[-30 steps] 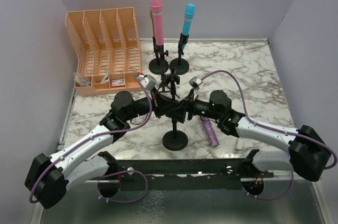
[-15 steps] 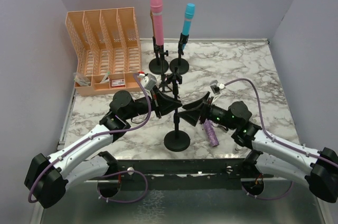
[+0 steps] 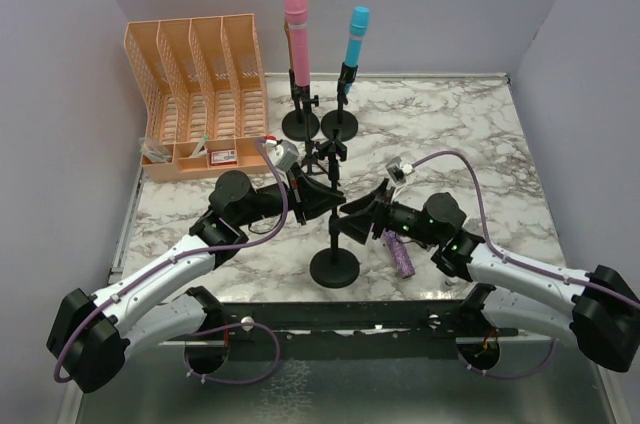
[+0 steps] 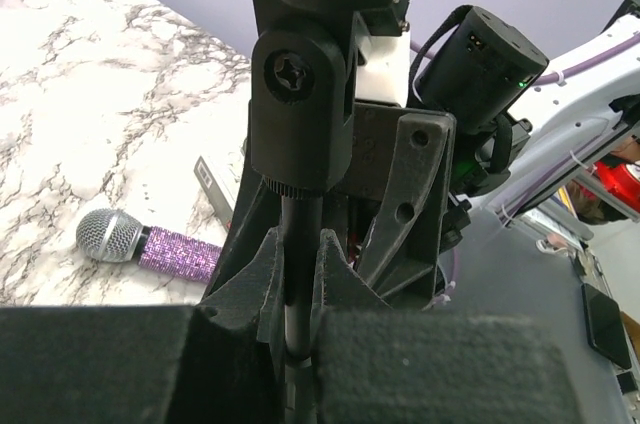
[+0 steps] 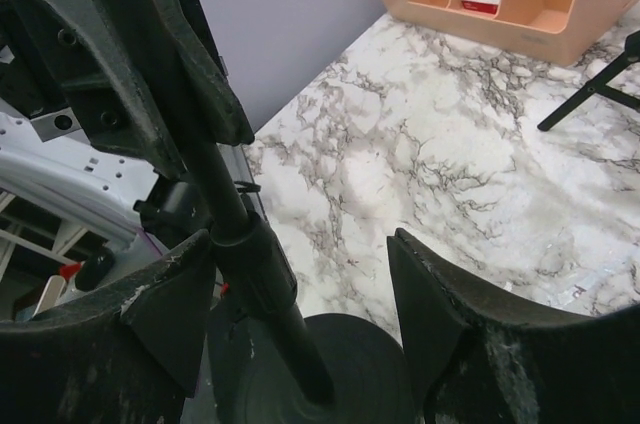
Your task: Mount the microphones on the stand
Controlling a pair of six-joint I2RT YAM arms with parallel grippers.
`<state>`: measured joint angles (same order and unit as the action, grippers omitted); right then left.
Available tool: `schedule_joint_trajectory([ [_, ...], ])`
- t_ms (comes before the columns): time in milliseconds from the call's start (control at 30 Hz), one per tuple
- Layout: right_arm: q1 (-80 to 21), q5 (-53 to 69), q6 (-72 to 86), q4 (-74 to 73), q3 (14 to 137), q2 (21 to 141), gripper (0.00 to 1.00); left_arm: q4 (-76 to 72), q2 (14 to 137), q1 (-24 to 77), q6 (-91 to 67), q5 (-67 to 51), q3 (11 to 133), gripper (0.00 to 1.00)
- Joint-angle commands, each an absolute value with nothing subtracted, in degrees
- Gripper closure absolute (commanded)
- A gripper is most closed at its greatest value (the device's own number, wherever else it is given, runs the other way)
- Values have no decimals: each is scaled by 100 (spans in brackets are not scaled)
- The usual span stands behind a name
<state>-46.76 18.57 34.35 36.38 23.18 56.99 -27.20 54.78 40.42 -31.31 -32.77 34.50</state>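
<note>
Jaws of the left gripper (image 4: 297, 289) clamp shut on the pole (image 4: 296, 234) of the near stand (image 3: 335, 267), just below its empty clip (image 4: 300, 94). Opposite, the right gripper (image 5: 300, 269) stands wide open astride the same pole, holding nothing. The purple mic (image 3: 401, 252) lies flat on the table (image 3: 470, 134) just beside the stand's base, under the right arm. At the back, the pink mic (image 3: 296, 29) and blue mic (image 3: 355, 39) sit upright in their holders. The step in hand looks like steadying the stand. Next, the right gripper would likely need to close on the pole, and the left gripper would then let go.
</note>
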Motion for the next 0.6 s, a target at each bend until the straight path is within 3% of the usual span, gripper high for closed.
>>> schedule_joint_trajectory([
  [0, -4649, 2054, 3243, 4000, 2477, 6200, 33, -3142, 5428, 4102, -3407, -3444, 3788, 100],
  [233, -4649, 2040, 3505, 4287, 2723, 6730, 34, -3155, 5384, 4123, -3428, -3406, 3750, 100],
  [567, -4649, 2669, 3805, 4509, 2227, 5792, 29, -3155, 5346, 4125, -3384, -3404, 3705, 100],
])
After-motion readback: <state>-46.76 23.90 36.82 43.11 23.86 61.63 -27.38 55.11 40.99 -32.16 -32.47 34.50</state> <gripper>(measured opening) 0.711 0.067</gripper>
